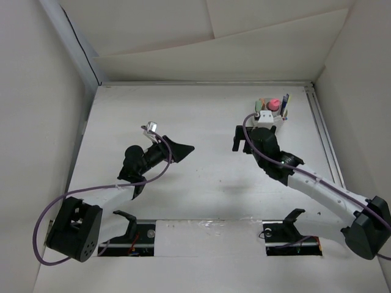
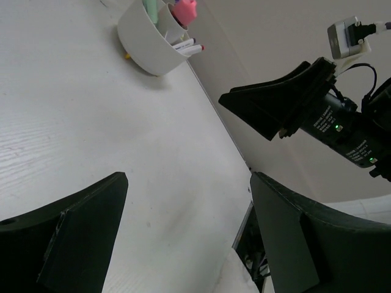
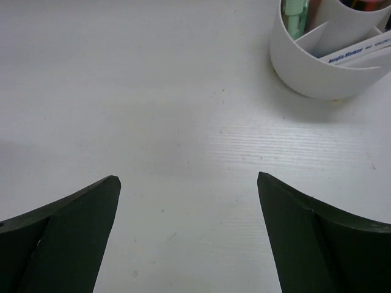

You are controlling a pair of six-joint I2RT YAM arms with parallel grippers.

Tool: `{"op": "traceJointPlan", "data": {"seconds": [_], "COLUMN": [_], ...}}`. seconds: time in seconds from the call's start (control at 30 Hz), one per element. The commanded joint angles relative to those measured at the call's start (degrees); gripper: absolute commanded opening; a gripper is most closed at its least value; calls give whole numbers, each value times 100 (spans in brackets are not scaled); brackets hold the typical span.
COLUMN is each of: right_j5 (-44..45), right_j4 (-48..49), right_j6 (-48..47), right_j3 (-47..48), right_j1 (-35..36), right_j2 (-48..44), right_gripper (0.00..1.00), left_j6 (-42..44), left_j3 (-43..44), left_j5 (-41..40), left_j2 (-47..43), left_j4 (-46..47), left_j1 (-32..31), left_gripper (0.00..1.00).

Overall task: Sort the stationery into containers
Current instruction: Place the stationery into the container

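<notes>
The round white divided cup [image 1: 273, 107] stands at the far right of the table and holds the stationery upright. It also shows in the left wrist view [image 2: 146, 43] with a pink-capped item [image 2: 183, 9], a green marker [image 2: 149, 6] and a thin white pen with a red tip [image 2: 190, 46]. In the right wrist view the cup [image 3: 324, 70] holds the green marker [image 3: 295, 12] and a white labelled marker [image 3: 357, 52]. My right gripper [image 1: 241, 141] [image 3: 188, 178] is open and empty, just left of the cup. My left gripper [image 1: 183, 151] [image 2: 187, 180] is open and empty at mid-table.
White walls enclose the table on three sides. A metal rail [image 1: 324, 137] runs along the right edge. Two black mounts [image 1: 128, 223] [image 1: 287, 223] sit at the near edge. The right arm's gripper [image 2: 275, 104] shows in the left wrist view.
</notes>
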Motion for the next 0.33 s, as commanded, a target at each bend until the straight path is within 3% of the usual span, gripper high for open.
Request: {"op": "traceJointPlan", "data": {"seconds": [0.0, 0.3], "right_j5": [133, 353], "right_j4": [-276, -656], "right_j6": [169, 337], "right_j3": [-60, -183], "right_j1": [183, 518], "right_j2": [-362, -766], "right_gripper": [100, 100], "left_j6": [-195, -143], "left_j3": [77, 77], "left_j5": [403, 403], "left_j2": [46, 161], "left_j4": [613, 482], "left_j1": [-26, -26], "left_gripper": [79, 76]}}
